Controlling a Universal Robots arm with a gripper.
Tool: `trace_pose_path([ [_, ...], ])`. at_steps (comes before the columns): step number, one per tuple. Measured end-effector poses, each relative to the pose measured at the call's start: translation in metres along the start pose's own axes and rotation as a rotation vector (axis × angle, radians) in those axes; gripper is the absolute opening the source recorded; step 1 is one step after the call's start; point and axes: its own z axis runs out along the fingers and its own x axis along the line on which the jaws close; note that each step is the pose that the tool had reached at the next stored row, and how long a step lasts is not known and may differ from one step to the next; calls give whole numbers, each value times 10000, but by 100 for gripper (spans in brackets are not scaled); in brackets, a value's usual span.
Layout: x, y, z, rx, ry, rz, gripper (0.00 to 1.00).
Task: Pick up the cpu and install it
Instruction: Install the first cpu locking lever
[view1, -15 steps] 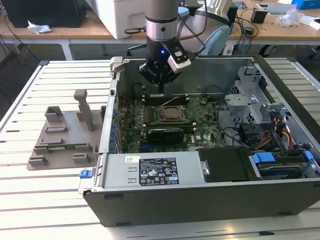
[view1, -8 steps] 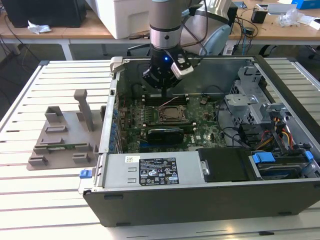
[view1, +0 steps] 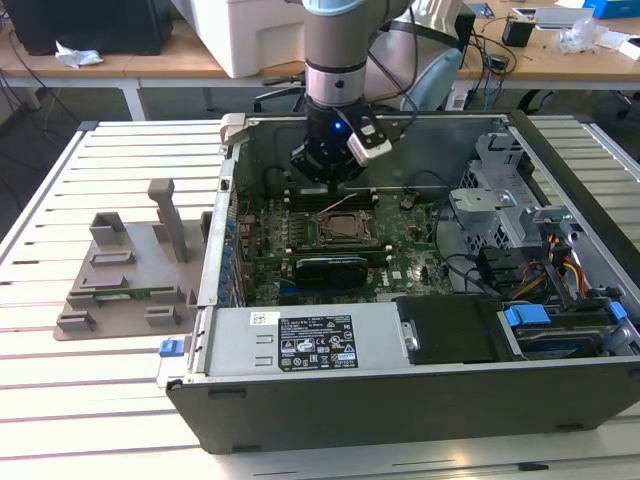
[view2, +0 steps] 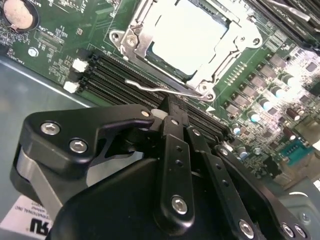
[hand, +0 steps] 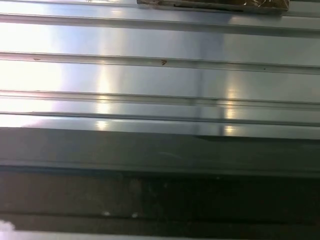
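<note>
Our claw (view2: 172, 111) clenched and holding nothing, we see it above the motherboard (view2: 60, 45), cpu (view2: 192, 37) seated in its socket (view2: 145, 40).

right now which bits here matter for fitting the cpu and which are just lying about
Part of the job:
- cpu, lying in the socket
- socket frame on the green board
- claw, hanging over the board beside the socket
- grey tray outside the case

Just lying about:
- power supply
- drive cage
- slatted table
- coin battery
</note>
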Motion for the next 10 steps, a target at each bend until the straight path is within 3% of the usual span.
trace_pose_path([
  [10,-168,-13,65,0,4,0,11],
])
